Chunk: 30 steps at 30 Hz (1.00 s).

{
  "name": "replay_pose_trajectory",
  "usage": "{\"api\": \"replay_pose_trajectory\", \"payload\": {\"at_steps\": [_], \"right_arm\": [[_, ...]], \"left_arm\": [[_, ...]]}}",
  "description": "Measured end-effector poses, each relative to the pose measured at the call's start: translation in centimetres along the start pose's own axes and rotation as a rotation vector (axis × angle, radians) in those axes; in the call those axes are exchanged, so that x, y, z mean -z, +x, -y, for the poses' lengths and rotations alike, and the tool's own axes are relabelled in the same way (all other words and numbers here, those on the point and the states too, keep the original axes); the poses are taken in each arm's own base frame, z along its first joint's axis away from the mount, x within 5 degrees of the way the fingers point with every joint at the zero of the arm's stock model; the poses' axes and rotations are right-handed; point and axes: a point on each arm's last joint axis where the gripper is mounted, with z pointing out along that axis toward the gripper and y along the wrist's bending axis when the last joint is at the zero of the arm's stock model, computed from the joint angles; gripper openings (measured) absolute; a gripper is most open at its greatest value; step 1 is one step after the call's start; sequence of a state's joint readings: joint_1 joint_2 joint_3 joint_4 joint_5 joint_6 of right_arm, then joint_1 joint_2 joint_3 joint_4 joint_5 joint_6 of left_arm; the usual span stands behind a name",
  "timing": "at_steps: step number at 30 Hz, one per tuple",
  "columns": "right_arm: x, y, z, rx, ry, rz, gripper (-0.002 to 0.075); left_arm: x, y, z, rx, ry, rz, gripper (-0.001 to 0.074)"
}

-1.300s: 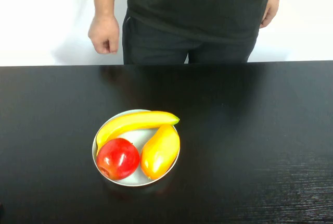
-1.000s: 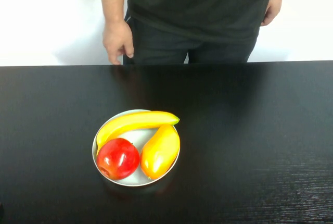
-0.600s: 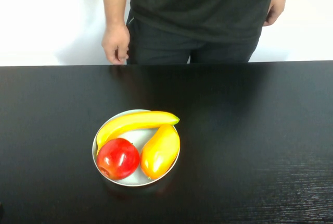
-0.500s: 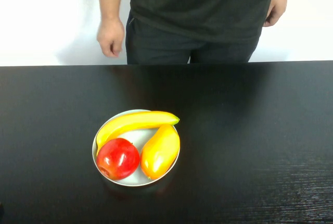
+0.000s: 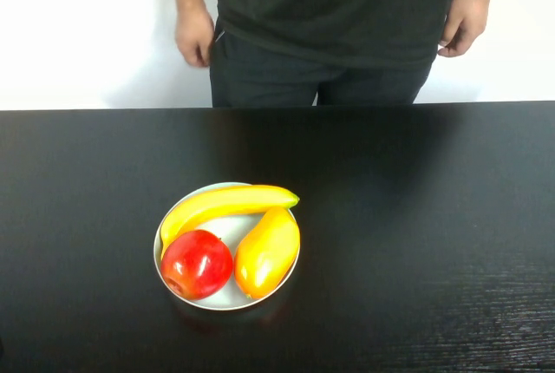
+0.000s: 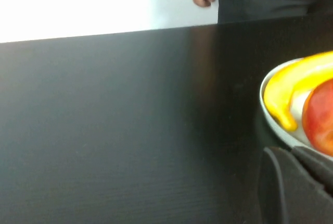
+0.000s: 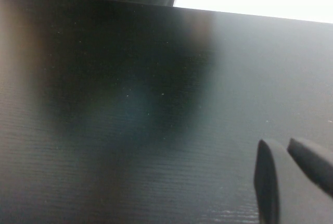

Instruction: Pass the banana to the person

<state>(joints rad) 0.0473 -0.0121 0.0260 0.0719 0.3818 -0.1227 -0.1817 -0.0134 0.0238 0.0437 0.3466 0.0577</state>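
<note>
The banana (image 5: 227,203) lies along the far side of a white plate (image 5: 227,302), left of the table's centre, with its greenish tip pointing right. It also shows in the left wrist view (image 6: 291,84). The person (image 5: 329,17) in a black shirt stands behind the table's far edge with both hands at the hips. My left gripper (image 6: 289,151) is shut and empty, well above the table, off to the near left of the plate. My right gripper (image 7: 281,143) is shut and empty over bare table on the right. Neither gripper shows in the high view.
A red apple (image 5: 197,264) and an orange-yellow mango-shaped fruit (image 5: 267,251) share the plate, in front of the banana. The apple touches the banana's left end. The black table (image 5: 416,217) runs to the person's side.
The person's hand on the left of the view has risen from near the table edge to the hip, and the other hand has shifted slightly. The fruit and both grippers have not moved.
</note>
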Motion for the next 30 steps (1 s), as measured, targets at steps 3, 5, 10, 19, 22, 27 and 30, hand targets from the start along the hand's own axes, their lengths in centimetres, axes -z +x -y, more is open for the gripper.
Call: {"api": "replay_pose_trajectory", "payload": {"at_steps": [3,5,10,19,22,27,30], "right_arm": [[0.0,0.0,0.0,0.0,0.0,0.0,-0.0007],[0.0,0.0,0.0,0.0,0.0,0.0,-0.0008],[0.0,0.0,0.0,0.0,0.0,0.0,-0.0007],[0.0,0.0,0.0,0.0,0.0,0.0,-0.0007],[0.0,0.0,0.0,0.0,0.0,0.0,-0.0008],[0.0,0.0,0.0,0.0,0.0,0.0,-0.0007],[0.0,0.0,0.0,0.0,0.0,0.0,-0.0007]], "left_arm": [[0.0,-0.2,0.1,0.095,0.01,0.029,-0.0004],[0.0,-0.6,0.2,0.208,0.024,0.069,-0.0004],[0.1,-1.5,0.2,0.488,0.06,0.163,-0.0004],[0.4,-2.7,-0.1,0.55,0.074,0.298,-0.0004],[0.6,-3.0,-0.1,0.534,0.074,0.269,-0.0004],[1.2,-6.0,-0.2,0.514,0.073,0.138,-0.0004],[1.1,-8.7,-0.3,0.466,0.07,0.052,-0.0004]]}}
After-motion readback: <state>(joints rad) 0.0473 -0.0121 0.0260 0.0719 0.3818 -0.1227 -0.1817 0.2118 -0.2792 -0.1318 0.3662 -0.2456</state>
